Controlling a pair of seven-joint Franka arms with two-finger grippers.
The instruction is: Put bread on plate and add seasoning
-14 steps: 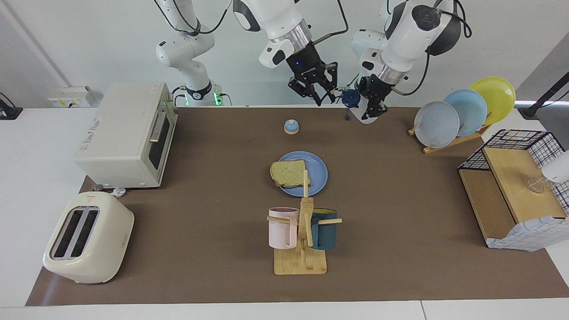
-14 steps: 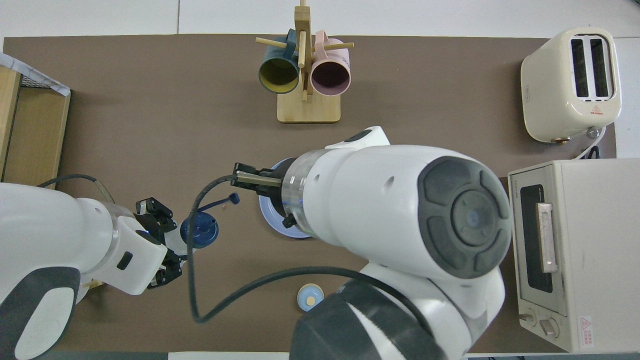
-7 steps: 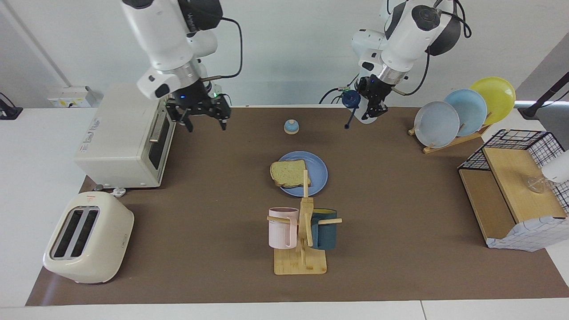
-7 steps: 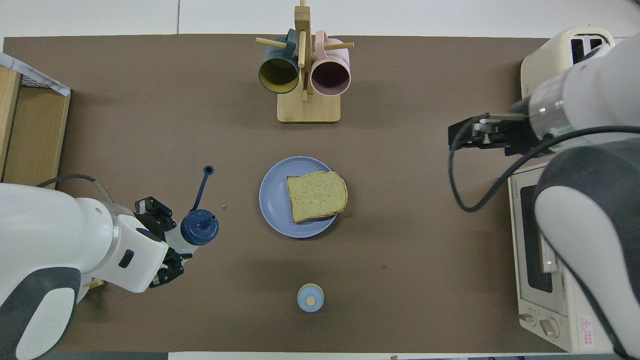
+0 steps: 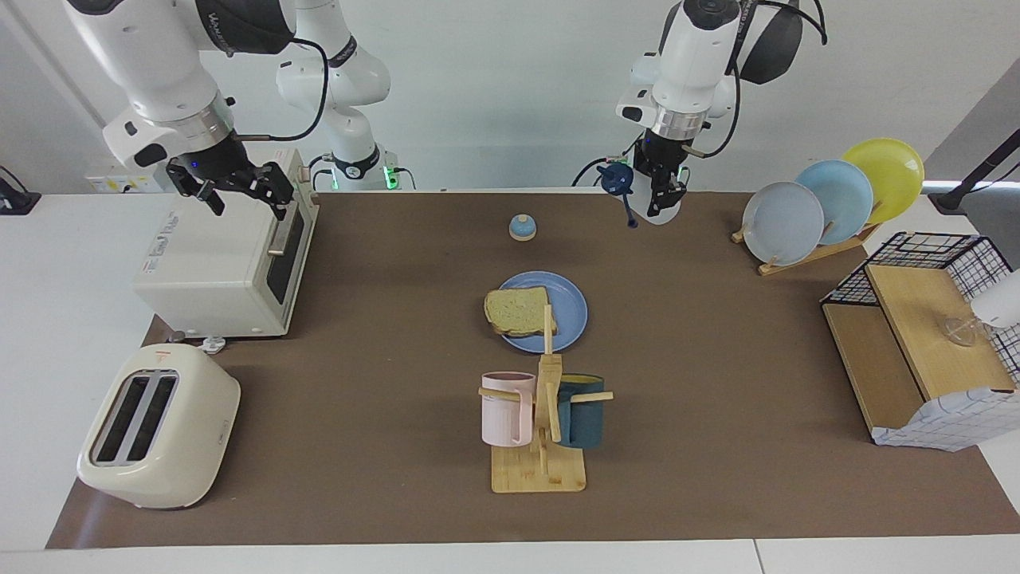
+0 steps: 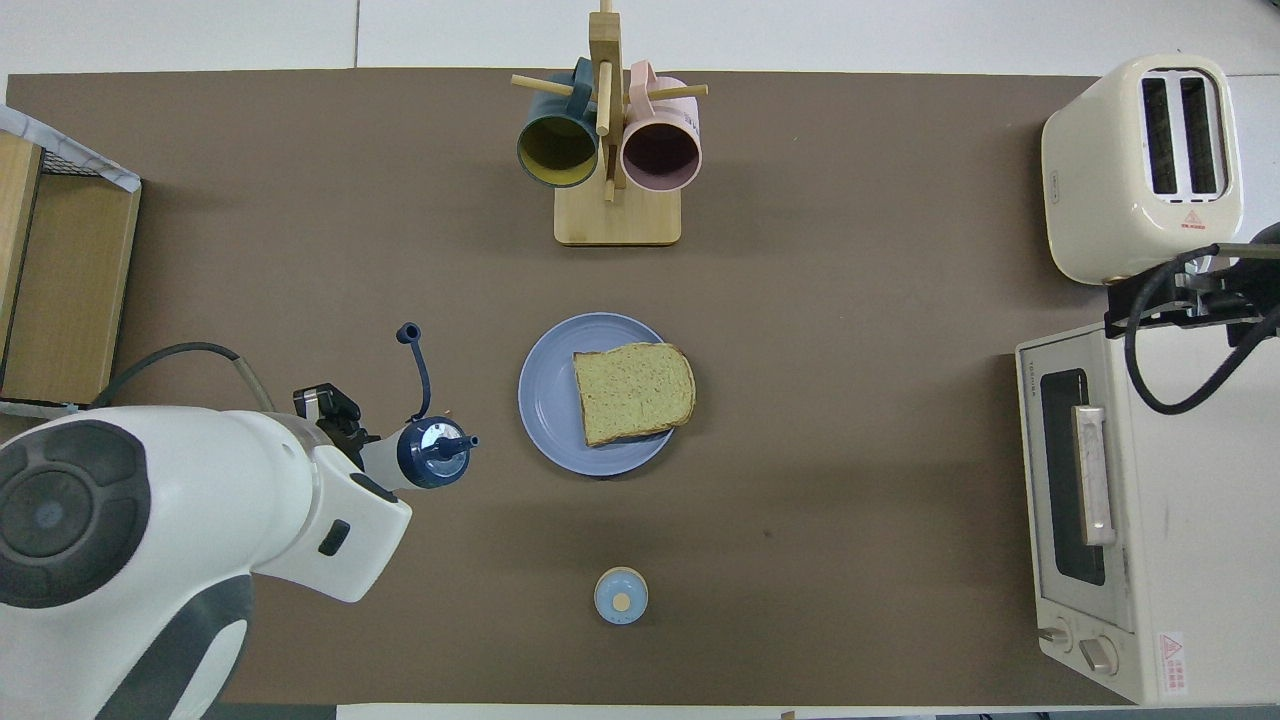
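1. Around the middle: a mug rack (image 5: 540, 446) with a pink mug (image 5: 505, 408) and a teal mug (image 5: 580, 410) stands just beside the blue plate (image 5: 570, 312), farther from the robots. A small blue-domed bell (image 5: 522, 228) sits on the mat between the plate and the robots.
2. Toaster oven (image 5: 223, 251) and cream toaster (image 5: 155, 426) are at the right arm's end. A dish rack with grey-blue, light-blue and yellow plates (image 5: 833, 199) and a wire basket (image 5: 924, 335) are at the left arm's end.
3. Right gripper (image 5: 239, 195) hangs over the toaster oven's top edge, fingers spread wide, nothing in them (well apart from the plate).
4. Left gripper (image 5: 663, 191) points down over the mat toward the left arm's end, pinched on the seasoning bottle (image 6: 425, 455). The bottle is up in the air, tilted, its navy nozzle toward the plate; its opened cap dangles on a strap.
5. Nothing sits between that gripper and the plate, just bare mat.
6. The bread (image 5: 518, 311) lies flat on the plate, pale tan with a darker crust, overhanging the rim toward the right arm's end.
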